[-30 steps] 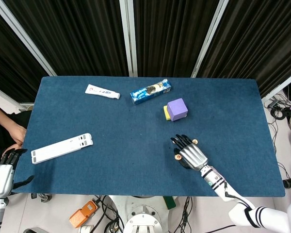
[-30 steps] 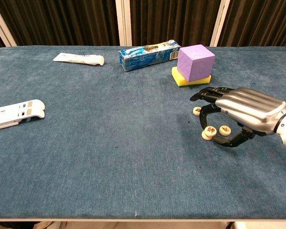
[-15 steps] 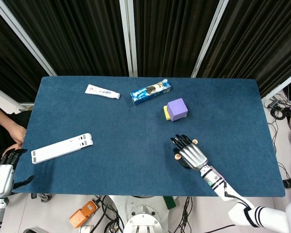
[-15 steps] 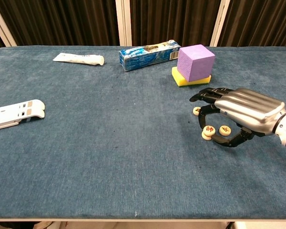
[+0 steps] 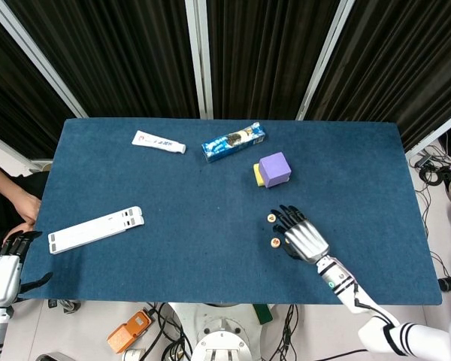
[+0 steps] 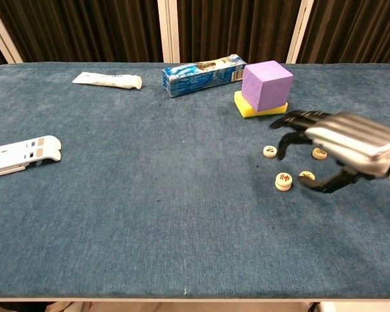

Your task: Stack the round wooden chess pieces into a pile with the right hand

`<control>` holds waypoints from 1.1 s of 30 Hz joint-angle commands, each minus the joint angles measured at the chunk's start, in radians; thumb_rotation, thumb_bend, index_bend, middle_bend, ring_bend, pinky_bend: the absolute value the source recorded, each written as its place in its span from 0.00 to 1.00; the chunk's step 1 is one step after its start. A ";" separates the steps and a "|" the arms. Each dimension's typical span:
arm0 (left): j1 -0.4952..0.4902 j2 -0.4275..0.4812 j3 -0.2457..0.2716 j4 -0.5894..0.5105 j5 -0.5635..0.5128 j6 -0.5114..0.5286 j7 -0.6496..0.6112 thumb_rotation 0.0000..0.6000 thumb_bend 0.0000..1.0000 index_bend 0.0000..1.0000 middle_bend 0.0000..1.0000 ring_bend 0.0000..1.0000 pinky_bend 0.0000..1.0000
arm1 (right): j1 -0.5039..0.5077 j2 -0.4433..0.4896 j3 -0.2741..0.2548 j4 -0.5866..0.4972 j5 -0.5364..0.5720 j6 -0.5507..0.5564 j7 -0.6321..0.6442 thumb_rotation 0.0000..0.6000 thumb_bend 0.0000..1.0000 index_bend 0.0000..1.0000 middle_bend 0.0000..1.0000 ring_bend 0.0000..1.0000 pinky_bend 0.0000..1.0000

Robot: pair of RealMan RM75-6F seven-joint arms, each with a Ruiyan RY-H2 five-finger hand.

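Chest view shows five round wooden chess pieces on the blue felt tabletop (image 6: 149,214), near its right side and in front of the purple foam cube (image 6: 266,85), which rests on a yellow sponge (image 6: 250,108). One flat piece (image 6: 270,151) lies alone on the cloth to the left. Another flat piece (image 6: 320,153) is seen just under the fingers of the right hand (image 6: 341,146). Nearer the front, a thicker disc (image 6: 283,181) appears to be two pieces already stacked, judging by its height. Just beside it a fifth piece (image 6: 306,176) lies flat, close to the thumb.

The right hand hovers over this group with its fingers spread and curved downward, and nothing is seen held in it. In the head view the same hand (image 5: 304,237) is seen from above with two pieces showing to its left. The left hand (image 5: 1,267) is held off the tabletop's left corner, fingers loosely apart and empty.

The task is judged to be at an early stage: at most one pair has been stacked, and the remaining loose pieces are not yet placed on the pile. Each is likely to need a pinch, a lift and a careful centred release, as a small stack could be knocked over easily.
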 commanded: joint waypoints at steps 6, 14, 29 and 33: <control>-0.002 -0.003 0.000 -0.003 0.006 0.003 0.003 1.00 0.01 0.19 0.18 0.12 0.00 | -0.007 0.014 -0.002 0.014 0.043 -0.042 0.013 1.00 0.49 0.46 0.16 0.09 0.14; 0.005 0.001 0.001 -0.003 0.001 0.006 0.003 1.00 0.01 0.19 0.18 0.12 0.00 | -0.003 -0.006 -0.007 0.043 0.046 -0.058 0.014 1.00 0.50 0.49 0.16 0.09 0.14; 0.004 -0.001 0.001 0.001 0.002 0.004 0.001 1.00 0.01 0.19 0.18 0.12 0.00 | -0.001 0.027 0.011 -0.010 0.021 -0.004 0.024 1.00 0.50 0.55 0.17 0.09 0.14; 0.003 0.000 0.000 -0.002 0.005 0.007 0.002 1.00 0.01 0.19 0.18 0.12 0.00 | 0.012 0.064 0.015 -0.090 0.004 -0.003 0.006 1.00 0.50 0.54 0.17 0.09 0.14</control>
